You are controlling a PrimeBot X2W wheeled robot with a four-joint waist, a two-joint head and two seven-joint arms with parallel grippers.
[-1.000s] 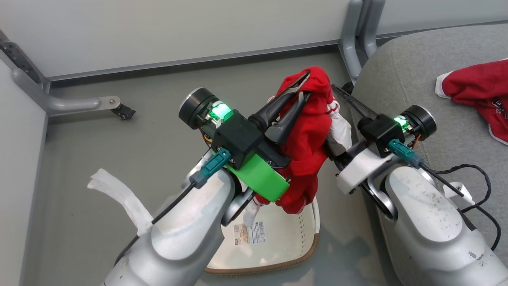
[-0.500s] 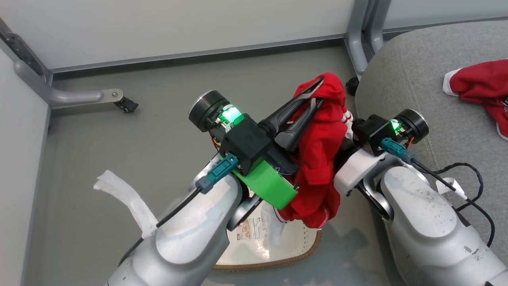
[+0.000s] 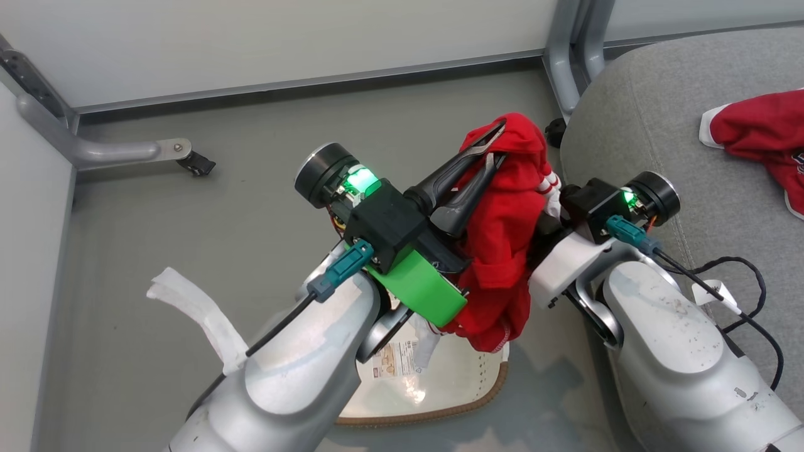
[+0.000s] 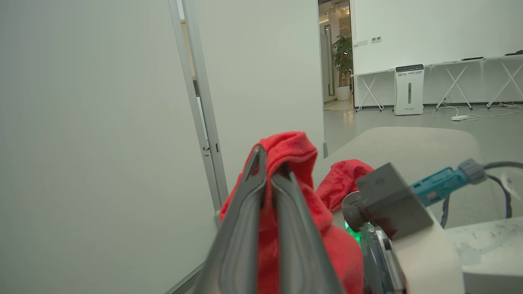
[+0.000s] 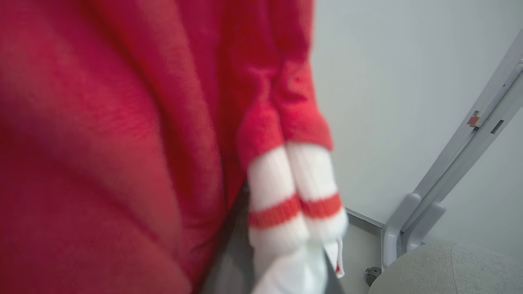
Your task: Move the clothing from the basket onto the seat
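Red twice — shorts (image 3: 502,251) pinched in left jaws, jersey (image 3: 760,129) on seat (image 3: 628,125) — right jaws' grip untellable

One red garment (image 3: 502,251) with white, red-striped trim hangs bunched in the air, pinched at its top between the fingers of the left gripper (image 3: 500,140) - its lower end is just over the basket (image 3: 433,419), cream with a brown rim, on the floor. The second red garment (image 3: 760,132) lies crumpled on the grey seat (image 3: 634,125).
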